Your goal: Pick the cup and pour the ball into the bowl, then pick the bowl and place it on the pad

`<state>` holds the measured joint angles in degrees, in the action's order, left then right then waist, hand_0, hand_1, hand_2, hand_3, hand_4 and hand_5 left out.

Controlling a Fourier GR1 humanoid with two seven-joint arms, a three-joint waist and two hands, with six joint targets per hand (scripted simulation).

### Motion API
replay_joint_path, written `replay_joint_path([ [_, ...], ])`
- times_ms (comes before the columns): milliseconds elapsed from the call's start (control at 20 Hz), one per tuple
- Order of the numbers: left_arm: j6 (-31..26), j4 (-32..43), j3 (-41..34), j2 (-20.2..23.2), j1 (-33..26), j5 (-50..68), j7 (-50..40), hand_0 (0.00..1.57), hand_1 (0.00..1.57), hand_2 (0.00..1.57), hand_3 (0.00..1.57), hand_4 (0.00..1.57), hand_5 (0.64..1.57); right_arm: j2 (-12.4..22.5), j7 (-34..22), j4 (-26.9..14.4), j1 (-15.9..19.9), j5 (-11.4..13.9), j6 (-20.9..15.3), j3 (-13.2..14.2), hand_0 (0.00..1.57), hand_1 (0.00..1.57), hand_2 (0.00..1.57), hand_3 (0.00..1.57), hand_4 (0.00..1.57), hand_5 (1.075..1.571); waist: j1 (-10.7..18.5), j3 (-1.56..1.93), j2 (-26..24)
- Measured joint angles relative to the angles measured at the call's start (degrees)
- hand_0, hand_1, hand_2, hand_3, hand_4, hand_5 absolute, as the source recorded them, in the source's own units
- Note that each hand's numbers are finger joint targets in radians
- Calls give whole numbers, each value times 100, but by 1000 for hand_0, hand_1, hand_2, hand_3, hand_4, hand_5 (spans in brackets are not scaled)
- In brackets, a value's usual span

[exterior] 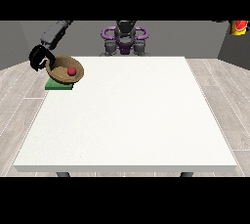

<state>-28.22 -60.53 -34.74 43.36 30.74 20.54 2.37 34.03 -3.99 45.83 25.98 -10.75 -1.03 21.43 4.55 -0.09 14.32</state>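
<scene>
In the front view, a brown bowl (65,70) is seen at the far corner of the table (127,120) on the view's left, held over a green pad (59,85) that lies at the table's left edge. A red ball (72,71) rests inside the bowl, so the pour is judged to be done and the placing of the bowl on the pad to be the step in hand. The bowl is tilted, its rim lower on the side toward the table's middle; whether its base already touches the pad cannot be told. The hand at the view's left (39,57) is at the bowl's outer rim, with dark fingers curled round that rim, so the bowl is taken as grasped. No cup is seen anywhere on the table. The other hand is partly seen at the top right edge of this view, holding the cup; only the robot's torso (125,39) shows behind the table's far edge. For the step to be done well, the bowl should be levelled before it is lowered, since the ball could roll out over the low rim. The bowl's base should be centred over the pad, which is narrower than the bowl and close to the table's left edge, so little room for error is left on that side. The fingers should be released only once the bowl is seated flat, and the hand should be drawn away outward without the rim being caught.
</scene>
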Motion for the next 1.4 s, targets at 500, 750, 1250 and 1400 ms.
replay_joint_path([
  [500, 30, 100, 37, 237, 33, 103, -114, 0, 0, 0, 0, 1195, 1561, 91, -52, -684, 343, -44, -226, 196, 1571, 1571, 1571, 977, 0, 1554, -62, 12, -69],
  [750, -14, 345, -19, 396, 56, 114, 77, 0, 0, 0, 0, 1192, 1562, 205, 9, -746, 566, -25, -482, 280, 1465, 1465, 1389, 796, 0, 1539, -119, 11, 34],
  [1250, -115, 605, -72, 637, 66, 156, 398, 0, 0, 0, 0, 1193, 1567, 60, 450, -994, 882, -68, -758, 367, 931, 931, 1103, 1043, 162, 1509, -28, 12, 317],
  [1400, -121, 550, -52, 680, 86, 195, 371, 0, 0, 0, 0, 1199, 1568, 189, 404, -1137, 970, 42, -638, 254, 0, 0, 212, 0, 0, 1442, 52, 10, 346],
])
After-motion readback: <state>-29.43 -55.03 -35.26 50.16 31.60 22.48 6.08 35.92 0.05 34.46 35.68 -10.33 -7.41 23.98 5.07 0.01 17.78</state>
